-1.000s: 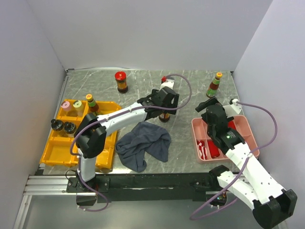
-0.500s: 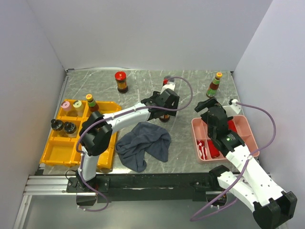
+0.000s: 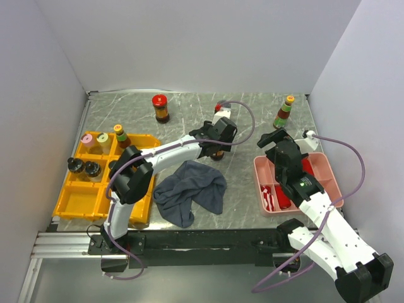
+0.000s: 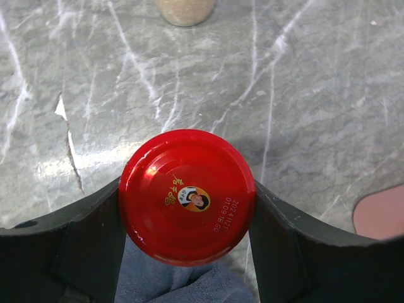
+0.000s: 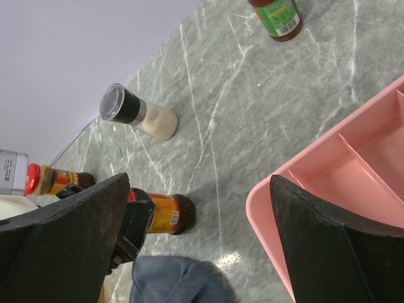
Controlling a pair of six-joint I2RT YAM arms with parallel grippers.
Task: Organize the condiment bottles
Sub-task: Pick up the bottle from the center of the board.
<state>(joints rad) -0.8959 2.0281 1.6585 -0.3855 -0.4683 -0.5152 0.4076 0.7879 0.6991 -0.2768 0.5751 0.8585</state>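
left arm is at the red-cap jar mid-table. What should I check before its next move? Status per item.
1. Centring: left claw straddles the red-capped jar, a finger against each side of the cap: ok.
2. Grip firm enough to lift: cannot tell.
3. Jar upright on the table: ok.
4. Snag: dark cloth lies close beside the jar; whether it touches the base: cannot tell.
5. Neighbour: black-capped jar stands apart from the claw: ok.
6. Other arm: right claw open, empty, over by the pink tray, away from the jar: ok.
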